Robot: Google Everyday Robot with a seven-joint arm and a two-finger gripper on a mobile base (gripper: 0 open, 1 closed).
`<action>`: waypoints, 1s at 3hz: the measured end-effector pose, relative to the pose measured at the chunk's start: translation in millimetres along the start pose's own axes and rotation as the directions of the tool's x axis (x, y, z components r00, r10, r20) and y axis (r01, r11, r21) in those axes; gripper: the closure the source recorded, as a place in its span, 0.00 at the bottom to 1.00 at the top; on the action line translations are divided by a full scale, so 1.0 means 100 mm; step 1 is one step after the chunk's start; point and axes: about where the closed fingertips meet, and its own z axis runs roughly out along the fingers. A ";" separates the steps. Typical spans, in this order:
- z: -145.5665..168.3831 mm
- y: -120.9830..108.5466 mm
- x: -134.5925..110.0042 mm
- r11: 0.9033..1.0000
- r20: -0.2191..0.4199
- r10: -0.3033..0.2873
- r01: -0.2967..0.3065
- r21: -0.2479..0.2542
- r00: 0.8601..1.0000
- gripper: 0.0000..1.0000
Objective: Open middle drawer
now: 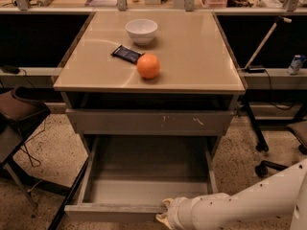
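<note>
The middle drawer is a wide, shallow grey drawer. It stands pulled far out towards me, and its grey box interior shows nothing inside. Its plain flat front is near the bottom of the view. My gripper is at the right part of that front, at its top edge. The white arm reaches in from the lower right. Above the open drawer is a larger grey drawer front with white scratch marks, standing slightly out from the cabinet.
The beige cabinet top carries an orange, a white bowl and a dark packet. A dark chair stands at the left. Chair legs with casters are at the right. A cluttered counter runs along the back.
</note>
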 end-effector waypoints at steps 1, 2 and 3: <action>0.00 0.09 0.03 1.000 0.008 -0.015 0.015 -0.013 1.000 1.00; -0.01 0.11 0.03 1.000 0.009 -0.018 0.019 -0.016 1.000 1.00; -0.01 0.11 0.03 1.000 0.009 -0.018 0.019 -0.016 1.000 0.81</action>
